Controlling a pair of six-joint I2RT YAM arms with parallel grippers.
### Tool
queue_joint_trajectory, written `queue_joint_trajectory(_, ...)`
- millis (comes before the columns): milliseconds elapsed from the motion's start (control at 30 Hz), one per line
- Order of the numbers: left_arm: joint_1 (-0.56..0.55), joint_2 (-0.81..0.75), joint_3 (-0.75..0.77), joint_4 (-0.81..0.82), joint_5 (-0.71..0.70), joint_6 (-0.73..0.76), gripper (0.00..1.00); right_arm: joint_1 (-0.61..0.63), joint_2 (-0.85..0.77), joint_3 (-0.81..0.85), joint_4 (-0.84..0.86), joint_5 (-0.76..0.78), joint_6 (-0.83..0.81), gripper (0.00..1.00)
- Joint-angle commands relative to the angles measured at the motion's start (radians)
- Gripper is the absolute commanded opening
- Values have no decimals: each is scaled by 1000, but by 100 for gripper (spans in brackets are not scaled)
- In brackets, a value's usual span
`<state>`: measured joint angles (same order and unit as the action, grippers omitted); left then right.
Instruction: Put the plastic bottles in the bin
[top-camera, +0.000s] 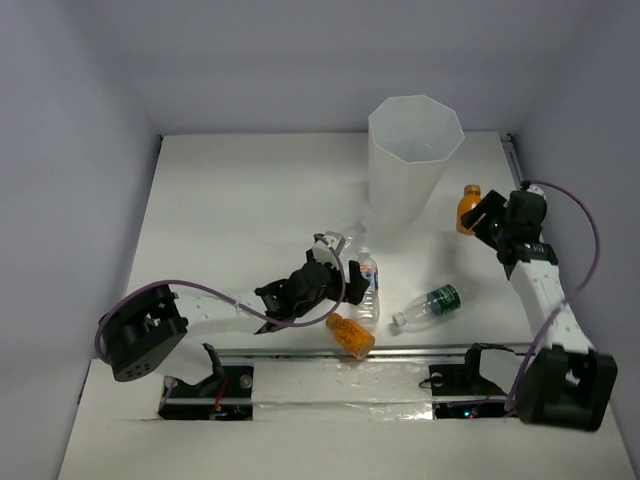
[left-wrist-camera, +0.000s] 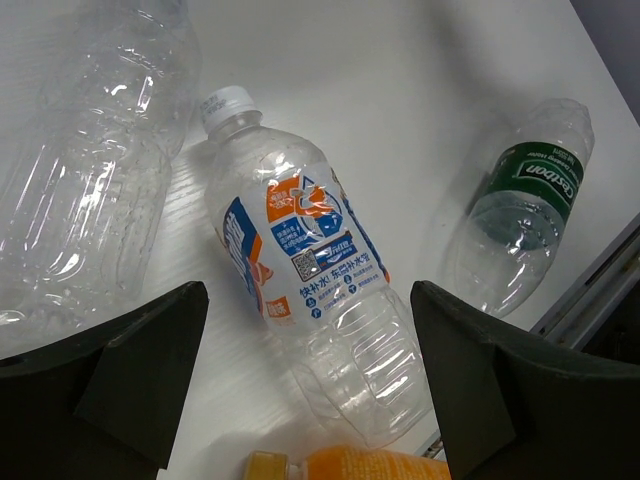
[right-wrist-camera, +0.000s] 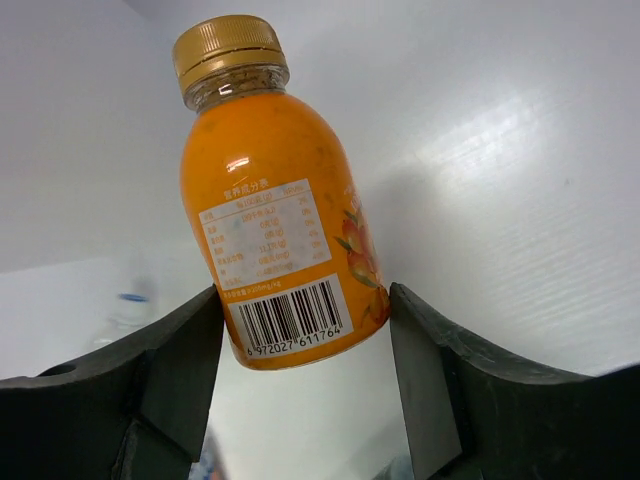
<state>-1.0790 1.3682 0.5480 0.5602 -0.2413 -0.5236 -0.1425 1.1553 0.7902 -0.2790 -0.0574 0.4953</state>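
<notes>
Near the right edge of the table, about halfway along it, my right gripper is clenched on a short orange plastic bottle with a gold screw cap. My two black fingers press its lower body from either side, just above the base. Its long axis runs away from my wrist, with the cap end farthest from me and toward the far edge of the table. I cannot tell whether its base rests on the surface. The body is opaque orange, with a white printed panel and a black barcode facing my wrist camera.

To its left, near it, the tall white translucent plastic bin stands upright, its many-sided rim open upward and its sides narrowing downward.

Close to the near edge, around the middle, my left gripper hangs with its jaws released, grasping nothing. Below it is a clear plastic bottle with a blue, orange and white label. It lies on its side, white cap toward the far edge. In my left wrist view a plain clear ribbed plastic bottle lies just beside it on the left. A second short orange bottle lies slantwise at its base. Further right, a clear plastic bottle with a dark green label lies on its side, cap pointing near-left.
</notes>
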Motion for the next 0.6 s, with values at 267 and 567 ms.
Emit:
queue_joint_trajectory(267, -67, 23, 107, -120, -85, 2, 73, 118, -376, 242, 0, -96, 40, 47)
queue_joint_trajectory(567, -151, -230, 38, -331, -202, -148, 65, 291, 45, 699, 14, -93, -61, 47)
